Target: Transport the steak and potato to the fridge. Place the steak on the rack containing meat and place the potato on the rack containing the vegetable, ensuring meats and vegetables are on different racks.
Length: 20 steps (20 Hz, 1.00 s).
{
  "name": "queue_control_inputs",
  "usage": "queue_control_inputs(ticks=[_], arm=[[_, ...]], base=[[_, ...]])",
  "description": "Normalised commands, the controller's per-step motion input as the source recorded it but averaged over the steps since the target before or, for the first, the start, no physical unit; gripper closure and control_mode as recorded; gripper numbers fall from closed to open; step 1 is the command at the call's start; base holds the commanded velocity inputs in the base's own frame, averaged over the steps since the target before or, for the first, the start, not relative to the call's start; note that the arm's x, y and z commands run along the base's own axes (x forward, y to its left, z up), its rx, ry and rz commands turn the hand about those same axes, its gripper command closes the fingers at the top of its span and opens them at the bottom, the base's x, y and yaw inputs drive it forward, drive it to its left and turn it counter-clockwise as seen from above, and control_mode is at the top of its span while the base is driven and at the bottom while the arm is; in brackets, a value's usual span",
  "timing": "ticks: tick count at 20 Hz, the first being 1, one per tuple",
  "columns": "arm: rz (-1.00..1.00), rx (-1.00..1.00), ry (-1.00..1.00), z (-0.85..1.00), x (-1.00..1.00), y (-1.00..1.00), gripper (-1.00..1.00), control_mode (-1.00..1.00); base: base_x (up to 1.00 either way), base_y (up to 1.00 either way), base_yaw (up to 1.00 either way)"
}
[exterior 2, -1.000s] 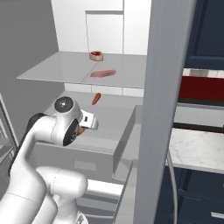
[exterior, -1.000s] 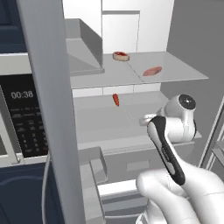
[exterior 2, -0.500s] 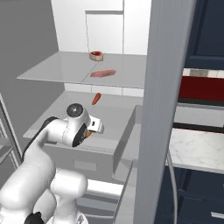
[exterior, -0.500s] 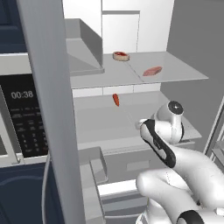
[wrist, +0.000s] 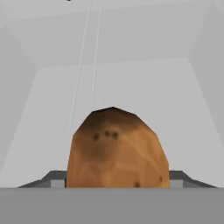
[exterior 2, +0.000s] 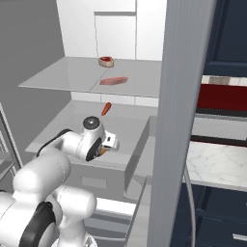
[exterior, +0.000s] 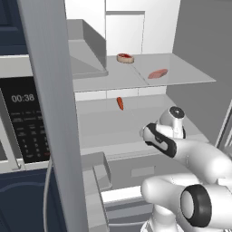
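Observation:
A brown speckled potato [wrist: 116,148] sits between my gripper's [wrist: 114,179] dark fingertips [wrist: 54,179], and the gripper is shut on it. In the right base view the gripper [exterior 2: 105,147] hovers low over the front of the fridge's lower rack [exterior 2: 125,120], with a sliver of the potato [exterior 2: 102,151] showing under the hand. An orange-red vegetable [exterior: 119,103] lies farther back on that rack. On the upper rack [exterior: 190,74] lie a pink slab of meat [exterior: 157,73] and a round red-brown steak [exterior: 125,57].
The open fridge door's edge [exterior: 54,113] stands at the left, with a microwave [exterior: 22,122] behind it. A drawer front [exterior: 140,170] sits below the lower rack. In the right base view another grey door panel [exterior 2: 178,125] rises at the right.
The hand has sunk lower and reached further into the fridge, toward the lower rack, still carrying the potato. The items on the racks have not moved.

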Motion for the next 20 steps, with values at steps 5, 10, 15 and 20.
queue_control_inputs(ticks=[5, 10, 15, 20], arm=[[0.0, 0.0, 0.05, -0.3, 0.2, -0.05, 1.0, -1.0], [0.0, 0.0, -0.01, -0.17, 0.29, -0.02, 1.0, -1.0], [0.0, 0.0, -0.06, -0.02, 0.29, -0.01, 1.0, -1.0], [0.0, 0.0, -0.01, -0.2, 0.33, -0.02, 1.0, -1.0]], base=[[0.0, 0.0, 0.0], [0.0, 0.0, 0.0], [0.0, 0.0, 0.0], [0.0, 0.0, 0.0]])
